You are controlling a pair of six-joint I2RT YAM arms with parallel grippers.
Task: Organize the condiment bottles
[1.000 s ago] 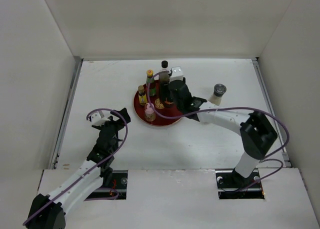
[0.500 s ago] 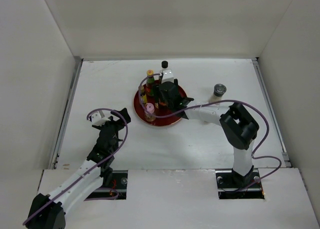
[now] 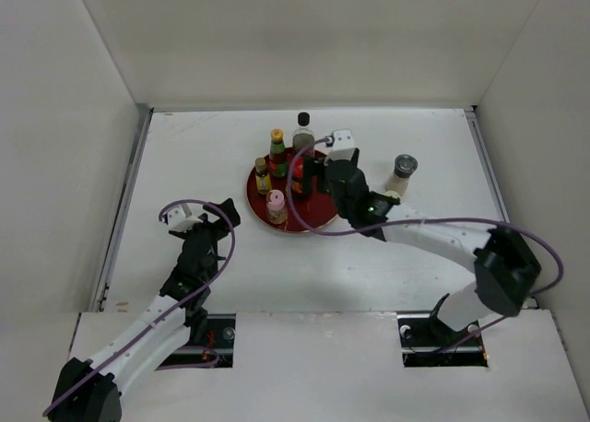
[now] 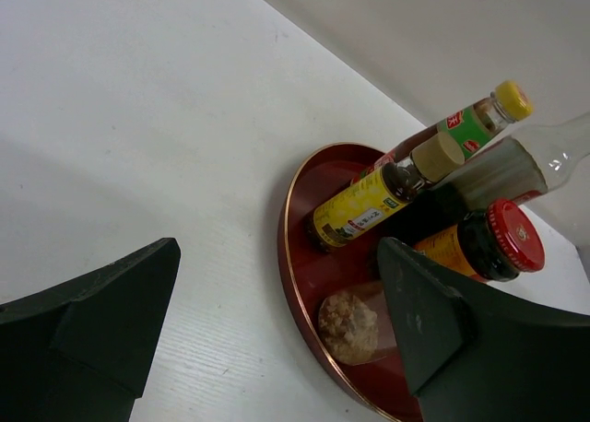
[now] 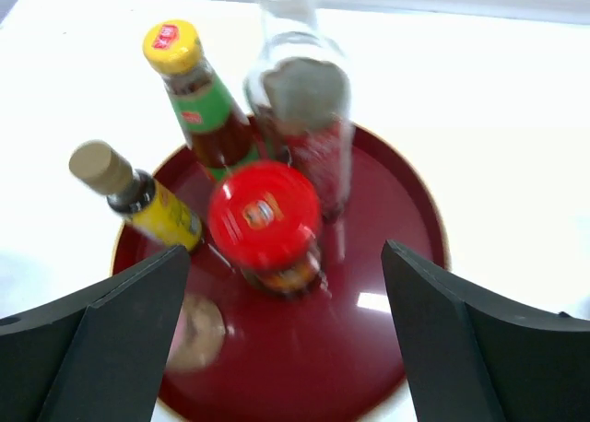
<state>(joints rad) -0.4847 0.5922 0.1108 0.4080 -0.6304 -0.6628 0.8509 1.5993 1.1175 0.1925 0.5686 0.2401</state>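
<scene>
The red tray holds a yellow-capped bottle, a cream-capped bottle, a pink-capped jar, a black-capped clear bottle and a red-capped jar. A grey-capped jar stands on the table to the right. My right gripper is open and empty above the tray, its jaws wide on either side of the red-capped jar; in the right wrist view that view is blurred. My left gripper is open and empty, left of the tray. A second yellow cap is partly visible by the right arm, next to the grey-capped jar.
White walls close in the table at the left, back and right. A metal rail runs along the left edge. The right arm's cable loops over the table in front of the tray.
My right gripper went left in among the bottles on the tray, then drew back to the right and up. The left arm has not moved.
</scene>
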